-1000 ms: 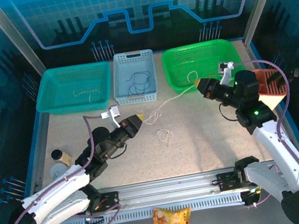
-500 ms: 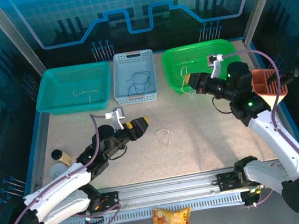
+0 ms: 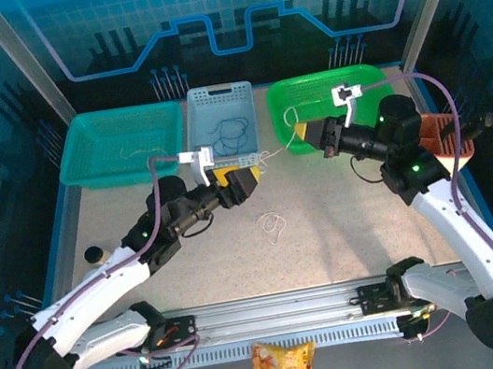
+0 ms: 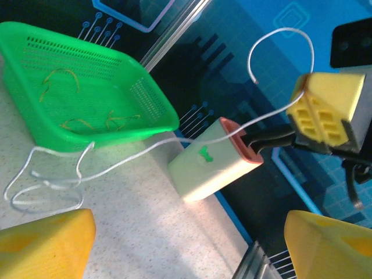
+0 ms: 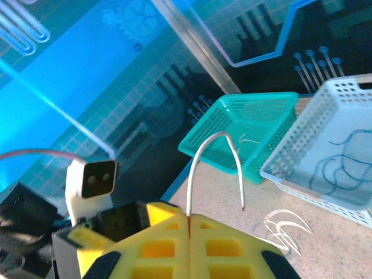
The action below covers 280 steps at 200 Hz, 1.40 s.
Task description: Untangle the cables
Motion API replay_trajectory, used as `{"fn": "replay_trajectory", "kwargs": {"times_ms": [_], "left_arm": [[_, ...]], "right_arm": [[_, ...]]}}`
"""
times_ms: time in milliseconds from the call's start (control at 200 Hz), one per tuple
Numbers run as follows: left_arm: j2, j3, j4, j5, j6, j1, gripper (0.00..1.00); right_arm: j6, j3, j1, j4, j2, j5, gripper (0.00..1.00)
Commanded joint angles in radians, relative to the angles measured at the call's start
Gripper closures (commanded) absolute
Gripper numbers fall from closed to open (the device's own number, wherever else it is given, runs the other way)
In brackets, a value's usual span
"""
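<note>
At the near-left corner of the green basket (image 3: 319,78), the right gripper (image 3: 306,130) has its fingers pressed together on a white cable (image 5: 218,133). Right wrist cam shows the wire coming out of the seam between the pads, with a short free end arching over. Top cam: the pinch point shows at the yellow fingertips.

From the pinch, the cable sags down to the table and ends in loose coils (image 4: 35,189) by the near-right corner of the pale blue basket. Can't tell whether the coils are knotted; their lower edge sits right by a yellow fingertip. In the top view this run is faint near the pale blue basket (image 3: 215,92).

Left gripper (image 3: 242,183) is spread wide and holds nothing. Its fingertips are cropped at the bottom of the left wrist view.

- A second cream cable (image 3: 273,225) lies loose on the table between the arms.
- Dark blue cables (image 3: 230,132) are in the pale blue basket.
- Tan-yellow wires (image 4: 110,121) are in the green basket, barely visible from the top.
- Thin pale wires are in the teal basket (image 3: 117,116); colour is hard to call.
</note>
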Motion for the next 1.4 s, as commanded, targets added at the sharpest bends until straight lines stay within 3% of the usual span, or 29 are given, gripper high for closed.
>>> {"fn": "replay_trajectory", "kwargs": {"times_ms": [0,125,415,990,1075,1276,1351,1396], "left_arm": [[0.031,0.043,0.06,0.045,-0.087,0.004,0.14],[0.063,0.072,0.138,0.077,-0.135,0.009,0.17],[0.127,0.149,0.186,0.158,-0.053,0.029,0.28],[0.221,0.181,0.445,0.385,-0.145,0.107,0.42],[0.227,0.179,0.466,0.39,-0.157,0.107,0.53],[0.237,0.179,0.493,0.392,-0.178,0.107,0.99],[0.235,0.193,0.48,0.385,-0.177,0.109,1.0],[0.233,0.203,0.468,0.383,-0.175,0.111,1.0]], "right_arm": [[-0.035,-0.031,0.014,0.111,-0.006,-0.111,1.0],[-0.025,-0.054,0.025,0.177,0.002,-0.171,1.0],[0.0,-0.068,0.071,0.252,0.019,-0.251,1.0],[0.064,-0.082,0.15,0.373,0.062,-0.273,1.0],[0.064,-0.086,0.152,0.373,0.066,-0.266,1.0],[0.046,-0.092,0.152,0.346,0.066,-0.248,1.0],[0.022,-0.094,0.152,0.309,0.06,-0.228,1.0],[0.0,-0.096,0.151,0.254,0.054,-0.207,0.87]]}}
